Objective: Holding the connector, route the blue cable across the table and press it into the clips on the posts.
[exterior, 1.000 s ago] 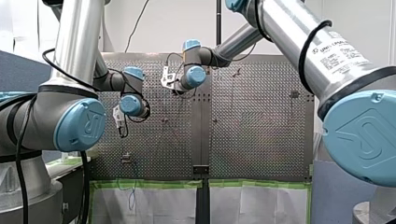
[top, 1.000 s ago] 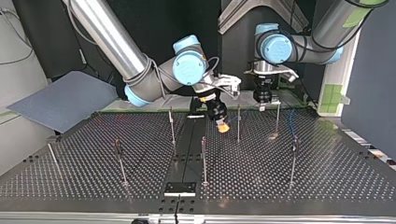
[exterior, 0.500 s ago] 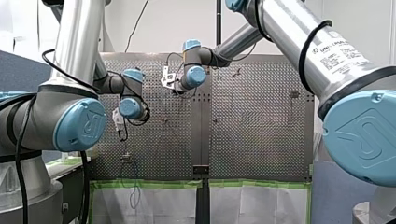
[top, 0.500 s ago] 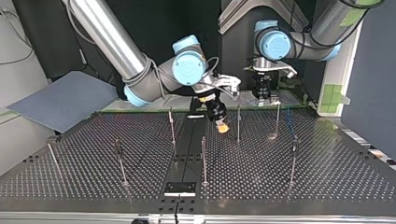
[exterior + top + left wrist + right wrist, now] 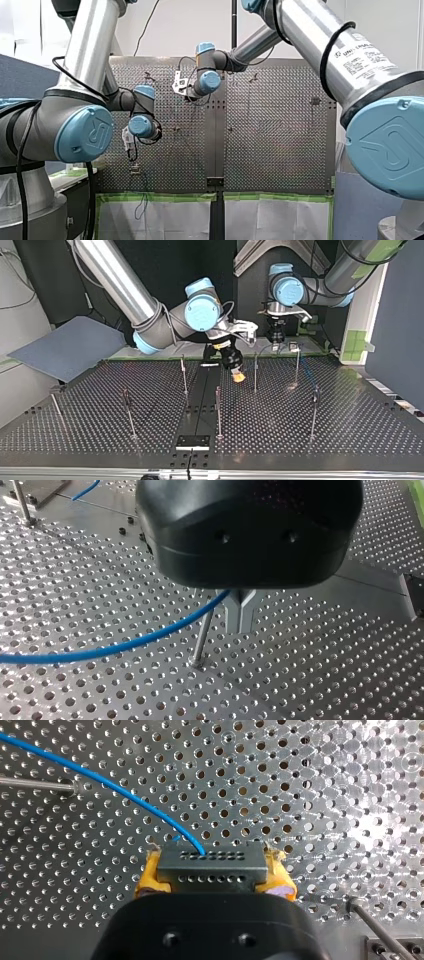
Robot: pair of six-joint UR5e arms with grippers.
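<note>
Connector (image 5: pixel 212 865) — a dark block with rows of small holes — is clamped between the yellow pads (image 5: pixel 149 879) of my right gripper (image 5: pixel 214 872), high over the perforated table (image 5: pixel 100 430) near the middle of its arm-side edge. The blue cable (image 5: pixel 125 795) leaves the block's face and runs off above the holes past a thin post (image 5: pixel 35 782). My left gripper (image 5: pixel 240 611), towards the same edge, has its metal fingers (image 5: pixel 233 615) together on the cable — just beside a second post (image 5: pixel 202 640).
</note>
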